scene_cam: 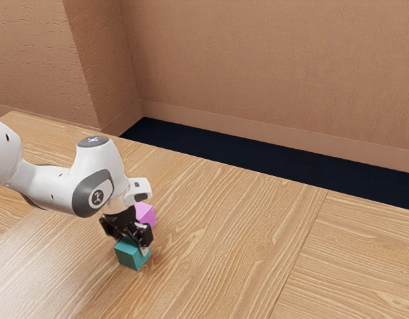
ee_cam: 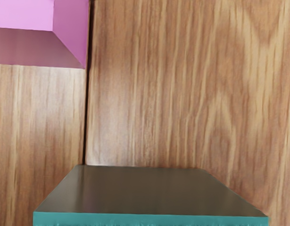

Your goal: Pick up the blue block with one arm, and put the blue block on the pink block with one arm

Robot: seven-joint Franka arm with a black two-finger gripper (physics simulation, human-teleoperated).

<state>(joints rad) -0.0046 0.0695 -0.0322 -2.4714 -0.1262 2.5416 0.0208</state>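
The blue block, a teal-tinted cube, sits level and low at the wooden tabletop, its top face in shadow. The pink block, a magenta cube, lies near it on the tabletop, not touching.

Gripper low, seemingly vertical
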